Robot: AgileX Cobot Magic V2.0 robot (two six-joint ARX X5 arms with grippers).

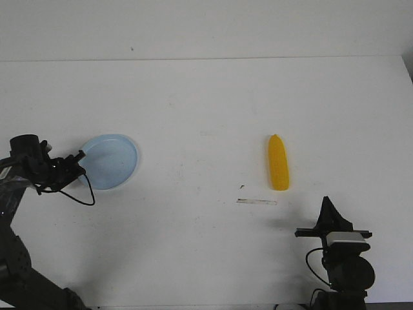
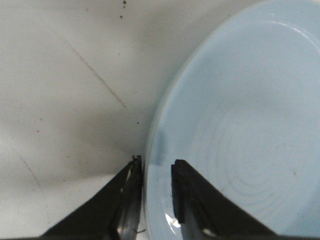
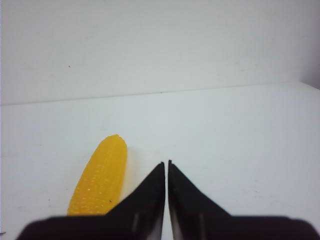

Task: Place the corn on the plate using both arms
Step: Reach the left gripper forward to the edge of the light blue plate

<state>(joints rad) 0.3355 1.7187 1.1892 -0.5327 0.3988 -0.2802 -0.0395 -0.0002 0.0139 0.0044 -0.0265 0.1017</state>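
The pale blue plate (image 1: 111, 161) lies flat at the table's left. My left gripper (image 1: 80, 163) is at its left rim. In the left wrist view the plate (image 2: 240, 110) has its rim between the jaws of my left gripper (image 2: 156, 161), one finger (image 2: 131, 180) outside and the other inside, closing on it. The yellow corn (image 1: 279, 163) lies right of centre, pointed end away from me. My right gripper (image 1: 326, 201) hovers nearer me and to the right of it, shut and empty. In the right wrist view the corn (image 3: 100, 177) lies beside the right gripper (image 3: 166, 162), apart from it.
A thin pale strip (image 1: 257, 202) lies on the white table just in front of the corn, with a small dark speck (image 1: 242, 186) close by. The table's far edge (image 1: 206, 59) meets a white wall. Its right edge (image 1: 407, 72) shows at the far right.
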